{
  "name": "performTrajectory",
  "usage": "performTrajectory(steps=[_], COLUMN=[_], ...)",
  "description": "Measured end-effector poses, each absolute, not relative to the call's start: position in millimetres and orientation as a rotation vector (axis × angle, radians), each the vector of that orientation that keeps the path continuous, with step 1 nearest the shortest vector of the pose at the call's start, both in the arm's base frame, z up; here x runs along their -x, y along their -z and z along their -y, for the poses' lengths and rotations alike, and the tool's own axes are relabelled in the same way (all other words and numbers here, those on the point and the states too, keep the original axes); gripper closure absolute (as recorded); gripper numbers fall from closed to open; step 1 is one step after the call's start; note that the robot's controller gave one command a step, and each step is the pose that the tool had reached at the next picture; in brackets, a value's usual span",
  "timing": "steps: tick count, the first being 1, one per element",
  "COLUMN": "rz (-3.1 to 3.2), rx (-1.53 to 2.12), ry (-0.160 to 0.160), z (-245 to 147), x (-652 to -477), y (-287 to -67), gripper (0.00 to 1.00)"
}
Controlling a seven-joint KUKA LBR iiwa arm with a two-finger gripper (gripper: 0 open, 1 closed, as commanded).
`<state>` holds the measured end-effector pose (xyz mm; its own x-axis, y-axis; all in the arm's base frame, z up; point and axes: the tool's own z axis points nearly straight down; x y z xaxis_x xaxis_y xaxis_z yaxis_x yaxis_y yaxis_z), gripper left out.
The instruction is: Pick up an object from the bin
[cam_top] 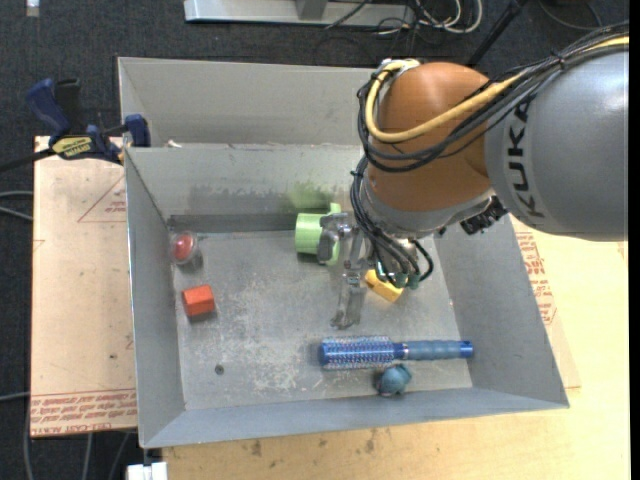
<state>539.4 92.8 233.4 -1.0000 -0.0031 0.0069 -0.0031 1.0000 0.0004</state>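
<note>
From where I stand, the arm's orange-covered wrist (430, 138) hangs over the upper right of the grey bin (150, 298), with cables looped round it. The gripper (346, 318) points down into the middle of the bin, its tip at or just above bare floor. I cannot tell how far open it is, and I can make out no object in it. Nearest to it is a small yellow piece (383, 286), blocky and partly hidden under the wrist's dark cables, lying just to the right of the tip. Up and to the left, close beside the tool's upper part, a light green cylinder (313, 234) lies on its side near the back wall. Below the tip, toward the front wall, a blue hairbrush (395, 352) lies flat with its bristled head at the left and its handle running right. A small teal ball (393, 379) sits just beneath it. Well apart, at the left of the bin, are an orange-red block (199, 301) and, above it, a small red ball (183, 248).
</note>
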Motion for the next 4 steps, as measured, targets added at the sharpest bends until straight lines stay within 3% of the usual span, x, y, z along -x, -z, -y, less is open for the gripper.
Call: performTrajectory(steps=[1, 2, 3, 4], rz=[3.041, 2.957, 2.960, 2.747], rx=[-0.766, -1.051, -1.050, -1.537], ry=[0.002, 0.005, 0.004, -0.001], z=[-58.7, -57.3, -57.0, -56.6], x=[-515.4, -505.1, -505.8, -500.8], y=[-141.5, -67.8, -69.1, -239.8], gripper=[0.00, 0.00, 1.00, 1.00])
